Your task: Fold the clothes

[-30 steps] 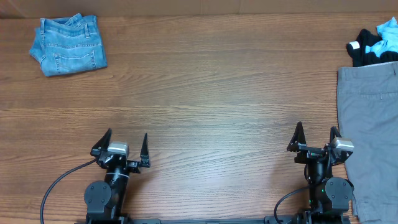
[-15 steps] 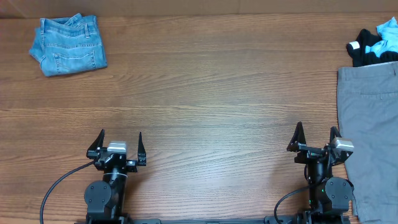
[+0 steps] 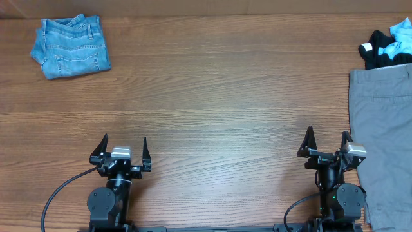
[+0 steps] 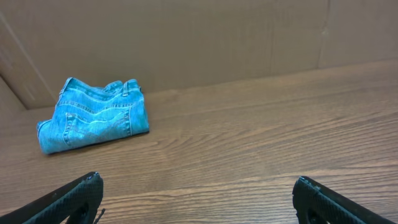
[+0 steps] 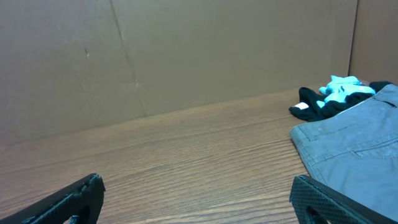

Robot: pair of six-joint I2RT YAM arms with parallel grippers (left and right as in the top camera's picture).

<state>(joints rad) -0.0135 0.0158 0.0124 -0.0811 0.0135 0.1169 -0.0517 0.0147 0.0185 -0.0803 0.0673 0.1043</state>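
The folded light blue denim jeans (image 3: 69, 46) lie at the far left corner of the table; they also show in the left wrist view (image 4: 93, 121). Plain grey trousers (image 3: 383, 129) lie spread along the right edge, and show in the right wrist view (image 5: 354, 155). A small heap of black, white and cyan garments (image 3: 389, 44) sits behind them, and shows in the right wrist view (image 5: 333, 94). My left gripper (image 3: 122, 151) is open and empty near the front edge. My right gripper (image 3: 327, 146) is open and empty, just left of the grey trousers.
The wooden table (image 3: 219, 96) spans the view. A brown cardboard wall (image 4: 186, 37) stands along its far edge. A black cable (image 3: 61, 193) runs from the left arm's base at the front.
My left gripper has turned slightly and shifted a little left between one second ago and now. The right arm and the clothes have not moved.
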